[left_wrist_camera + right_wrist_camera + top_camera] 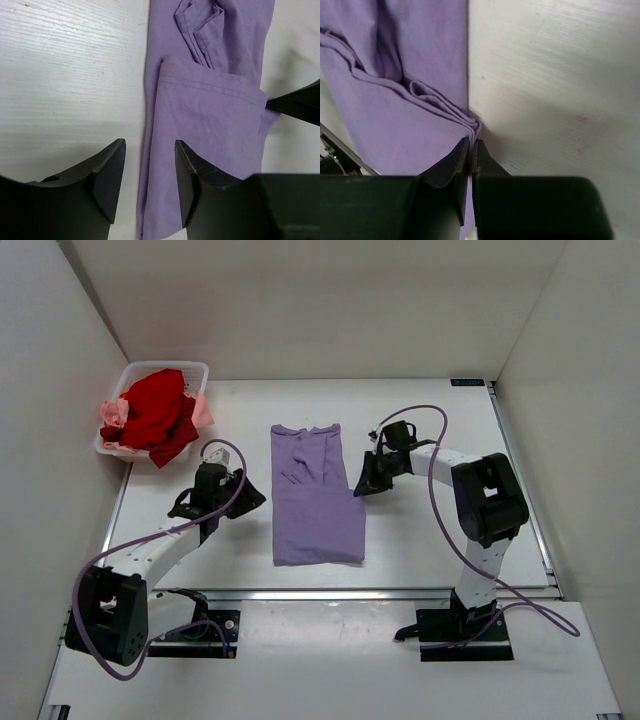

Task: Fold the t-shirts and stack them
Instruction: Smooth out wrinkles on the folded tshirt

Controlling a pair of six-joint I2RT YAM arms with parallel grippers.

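Observation:
The lavender t-shirt (pixel 316 498) lies flat in the middle of the table, folded into a long strip. My left gripper (pixel 256 498) is open at the shirt's left edge. In the left wrist view the left gripper (pixel 150 150) has that edge of the shirt (pixel 210 115) between its spread fingers, and no cloth is pinched. My right gripper (pixel 358 486) is shut on the shirt's right edge. In the right wrist view the right gripper (pixel 471 146) has bunched cloth (pixel 395 100) gathered at its tips. The red t-shirt (pixel 155 410) and the pale pink t-shirt (pixel 204 412) lie crumpled in the basket.
The white plastic basket (pixel 170 365) stands at the table's back left corner. White walls close in the table on the left, back and right. A tip of the right gripper (pixel 300 102) shows at the right of the left wrist view.

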